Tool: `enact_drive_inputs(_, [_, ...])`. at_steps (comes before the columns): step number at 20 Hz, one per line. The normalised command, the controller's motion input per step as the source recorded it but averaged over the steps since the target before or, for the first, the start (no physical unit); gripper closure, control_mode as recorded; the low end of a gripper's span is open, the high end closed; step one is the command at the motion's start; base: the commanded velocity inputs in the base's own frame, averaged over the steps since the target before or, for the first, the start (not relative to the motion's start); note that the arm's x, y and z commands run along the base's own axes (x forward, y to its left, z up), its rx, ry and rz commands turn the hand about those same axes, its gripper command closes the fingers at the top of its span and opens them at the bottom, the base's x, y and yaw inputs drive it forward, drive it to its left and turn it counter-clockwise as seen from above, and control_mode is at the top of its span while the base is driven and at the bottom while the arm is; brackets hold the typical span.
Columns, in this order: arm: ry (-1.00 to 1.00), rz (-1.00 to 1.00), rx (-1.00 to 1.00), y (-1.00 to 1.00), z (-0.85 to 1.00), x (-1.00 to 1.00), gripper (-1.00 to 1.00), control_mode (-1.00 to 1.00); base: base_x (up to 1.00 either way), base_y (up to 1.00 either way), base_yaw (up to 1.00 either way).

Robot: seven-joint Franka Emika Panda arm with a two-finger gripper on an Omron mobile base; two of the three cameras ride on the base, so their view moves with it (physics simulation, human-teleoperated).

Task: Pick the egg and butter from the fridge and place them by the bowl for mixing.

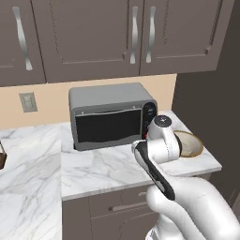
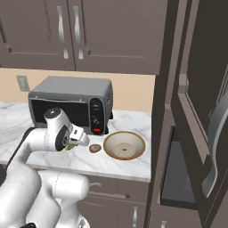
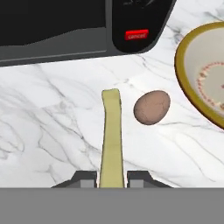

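The gripper (image 3: 112, 178) is closed on the butter (image 3: 111, 135), a yellow-green stick that runs straight out from between the two dark fingertips (image 3: 85, 178) in the hand view. The jaws pinch its near end, and the rest of the stick reaches forward over the white marbled tabletop (image 3: 52, 127). From this angle it cannot be told whether the far end of the butter touches the tabletop or hangs just above it.

Just beside the far end of the butter, to the right of the jaws' line as the hand view shows it, lies the egg (image 3: 152, 107), pinkish-beige and resting on the tabletop. A narrow strip of marble shows between egg and butter, so they appear apart (though close). Farther to the right of the jaws sits the bowl (image 3: 188, 83), tan-rimmed with a pale inside, near the egg but not touching it.

Ahead of the jaws, beyond the butter's tip, stands the grey toaster oven (image 3: 65, 30) with its dark glass door and a control panel bearing a red button (image 3: 136, 35).

In the right base view the egg (image 2: 94, 148) lies between the hand and the bowl (image 2: 124, 145), just left of the bowl's rim, with the toaster oven (image 2: 71, 104) behind. Well to the right of the jaws, past the end of the tabletop, stands the fridge (image 2: 196, 133) with its door swung open.
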Motion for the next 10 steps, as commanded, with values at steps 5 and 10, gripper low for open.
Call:
enact_drive_inputs(5, [0.07, 0.0, -0.01, 0.0, -0.25, 0.36, 1.0, -1.0, 0.0, 0.0, 0.0])
enact_drive_inputs(10, [0.08, -0.01, -0.07, 0.0, -0.34, 0.07, 1.0, -1.0, 0.0, 0.0, 0.0])
